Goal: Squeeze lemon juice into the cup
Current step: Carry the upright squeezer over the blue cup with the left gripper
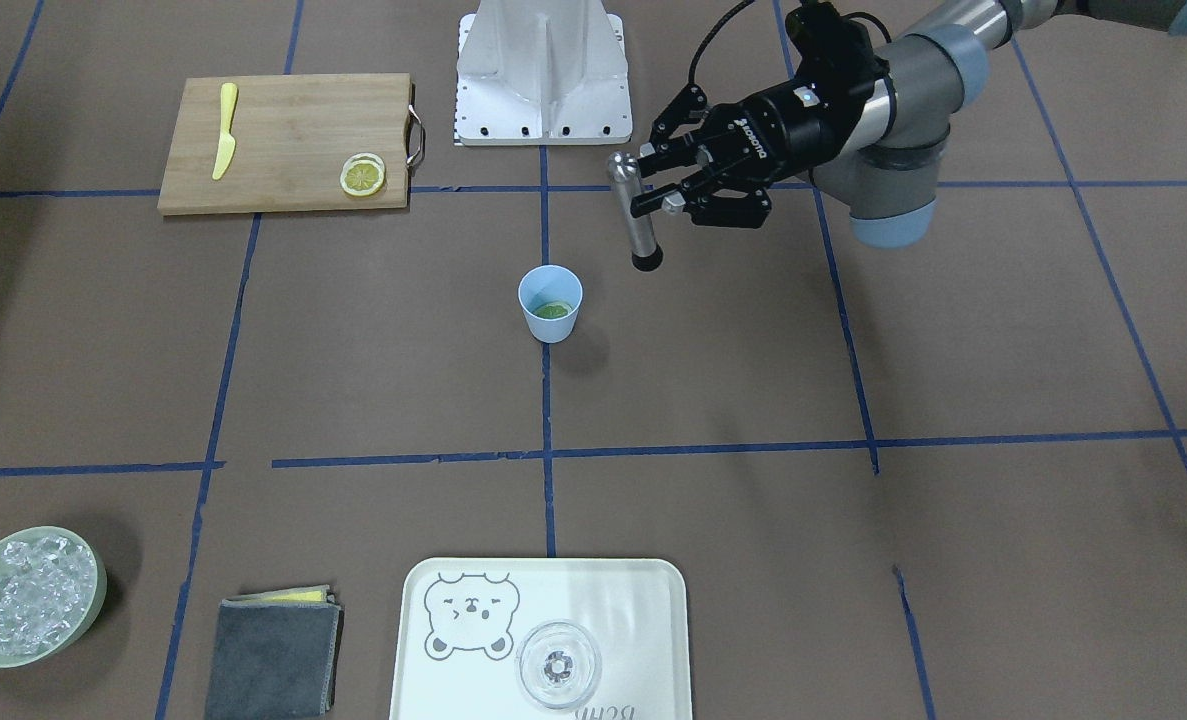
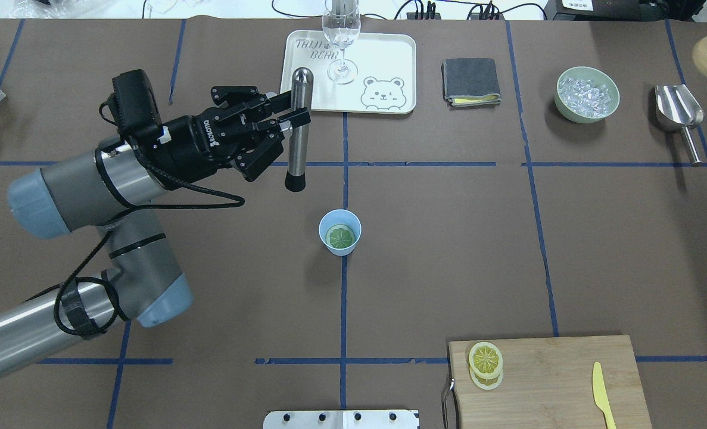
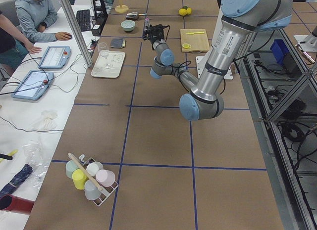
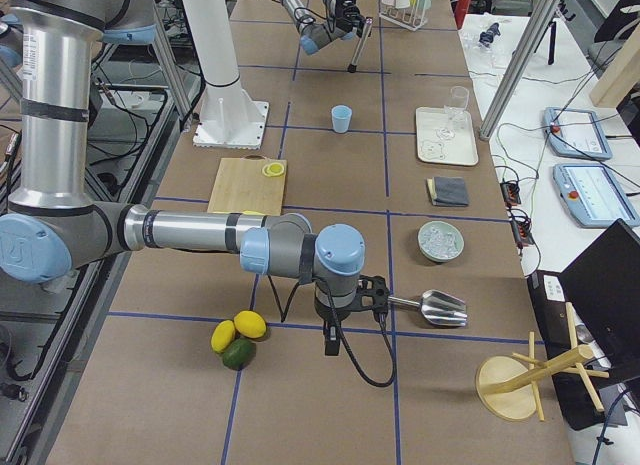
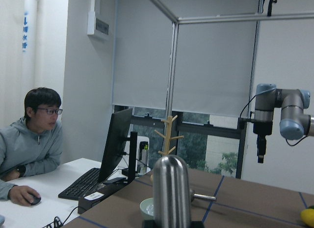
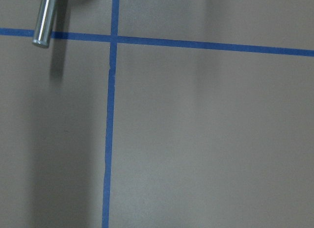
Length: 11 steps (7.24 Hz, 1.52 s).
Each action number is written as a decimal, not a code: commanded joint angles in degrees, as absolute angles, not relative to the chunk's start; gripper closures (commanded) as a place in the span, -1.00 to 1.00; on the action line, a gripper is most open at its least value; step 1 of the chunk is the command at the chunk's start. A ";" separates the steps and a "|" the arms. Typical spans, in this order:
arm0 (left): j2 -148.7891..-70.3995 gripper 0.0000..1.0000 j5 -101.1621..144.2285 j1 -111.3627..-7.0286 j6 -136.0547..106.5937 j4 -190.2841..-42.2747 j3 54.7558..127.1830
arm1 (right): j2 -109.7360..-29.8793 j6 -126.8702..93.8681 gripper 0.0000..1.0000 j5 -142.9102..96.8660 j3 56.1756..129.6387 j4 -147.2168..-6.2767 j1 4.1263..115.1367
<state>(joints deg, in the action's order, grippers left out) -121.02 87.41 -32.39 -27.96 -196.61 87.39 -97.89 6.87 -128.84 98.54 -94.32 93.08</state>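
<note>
Overhead exterior | cup [image 2: 340, 251]: lemon [image 2: 340, 236] inside | bowl [image 2: 585, 118]: ice [image 2: 587, 92] | left pincer [image 2: 297, 111] grasping muddler [image 2: 297, 155] | right pincer [image 4: 329, 343] unclear

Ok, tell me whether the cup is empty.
Not empty: a lemon slice lies flat at the bottom of the upright cup.

Right gripper [image 4: 328, 342] state unclear; glass [image 2: 341, 27] rim apparently cropped.

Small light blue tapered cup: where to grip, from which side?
Pinch the cup across its wall below the rim, level, from the robot's right. It stands upright with a lemon slice inside, and the left gripper with its steel rod hangs on its left.
</note>
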 commanded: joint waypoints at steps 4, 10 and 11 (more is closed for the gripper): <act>-125.24 1.00 75.08 -23.57 -16.02 -198.90 77.62 | -98.44 7.03 -1.00 -128.58 98.44 -94.22 94.04; -126.47 1.00 70.93 -19.78 -14.06 -198.02 72.87 | -98.88 7.03 -1.00 -128.41 98.44 -94.22 95.27; -126.56 1.00 70.93 -19.69 -14.06 -198.02 71.64 | -98.88 7.03 -1.00 -128.41 98.44 -94.22 95.27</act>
<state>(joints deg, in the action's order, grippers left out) -126.48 70.99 -19.85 -14.26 -198.05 73.04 -98.85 7.03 -128.42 98.44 -94.22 95.21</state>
